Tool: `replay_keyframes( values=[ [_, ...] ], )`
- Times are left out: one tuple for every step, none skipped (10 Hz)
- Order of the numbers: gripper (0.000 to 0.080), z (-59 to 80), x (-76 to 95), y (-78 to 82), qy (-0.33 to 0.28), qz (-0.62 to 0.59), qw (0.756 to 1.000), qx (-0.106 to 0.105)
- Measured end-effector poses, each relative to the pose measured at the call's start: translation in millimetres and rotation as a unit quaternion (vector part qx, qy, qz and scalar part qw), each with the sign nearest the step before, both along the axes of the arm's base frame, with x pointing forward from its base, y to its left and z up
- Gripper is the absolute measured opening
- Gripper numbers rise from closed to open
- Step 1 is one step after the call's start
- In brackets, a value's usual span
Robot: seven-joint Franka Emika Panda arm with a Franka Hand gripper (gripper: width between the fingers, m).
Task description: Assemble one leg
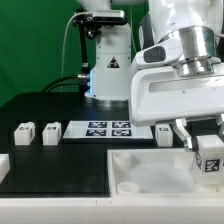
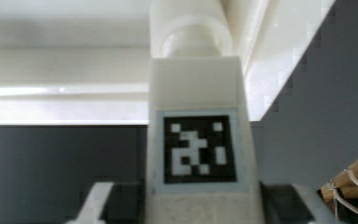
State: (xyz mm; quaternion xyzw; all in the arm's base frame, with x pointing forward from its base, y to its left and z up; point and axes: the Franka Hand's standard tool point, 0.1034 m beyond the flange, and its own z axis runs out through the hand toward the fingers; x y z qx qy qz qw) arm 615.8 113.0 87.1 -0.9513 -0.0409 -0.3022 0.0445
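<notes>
My gripper (image 1: 205, 140) is at the exterior view's right, shut on a leg (image 1: 210, 161), a small white block with a black-and-white tag facing the camera. It holds the leg just above the right part of the large white tray-like part (image 1: 140, 168); I cannot tell whether they touch. In the wrist view the leg (image 2: 197, 110) stands between my fingers (image 2: 105, 203), tag toward the camera, with my gripper (image 2: 194, 208) closed round its near end. White surfaces of the tray-like part lie behind it.
Two more legs (image 1: 23, 131) (image 1: 50, 131) stand at the exterior view's left, and another (image 1: 163, 131) beside the marker board (image 1: 105, 128). A white stand with a tag (image 1: 108, 75) rises at the back.
</notes>
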Motion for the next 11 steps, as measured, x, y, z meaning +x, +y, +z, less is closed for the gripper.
replay_keyframes(
  values=[
    [0.0291, -0.1, -0.4, 0.3, 0.001, -0.007, 1.000, 0.002],
    [0.0291, -0.1, -0.3, 0.3, 0.001, -0.011, 1.000, 0.004],
    [0.0291, -0.1, 0.3, 0.4, 0.003, -0.013, 1.000, 0.005],
    [0.0291, -0.3, 0.1, 0.2, 0.004, -0.013, 1.000, 0.005],
    [0.0291, -1.5, -0.7, 0.3, 0.007, -0.012, 1.000, 0.005],
    [0.0469, -1.6, -0.7, 0.3, 0.007, -0.012, 1.000, 0.005],
    [0.0586, -1.7, -0.8, 0.3, 0.008, -0.012, 1.000, 0.005],
    [0.0586, -1.8, -0.8, 0.3, 0.008, -0.012, 1.000, 0.005],
    [0.0639, -1.8, -0.8, 0.2, 0.008, -0.012, 1.000, 0.005],
    [0.0646, -1.8, -0.8, 0.2, 0.008, -0.012, 1.000, 0.005],
    [0.0646, -1.9, -0.8, 0.2, 0.008, -0.012, 1.000, 0.005]
  ],
)
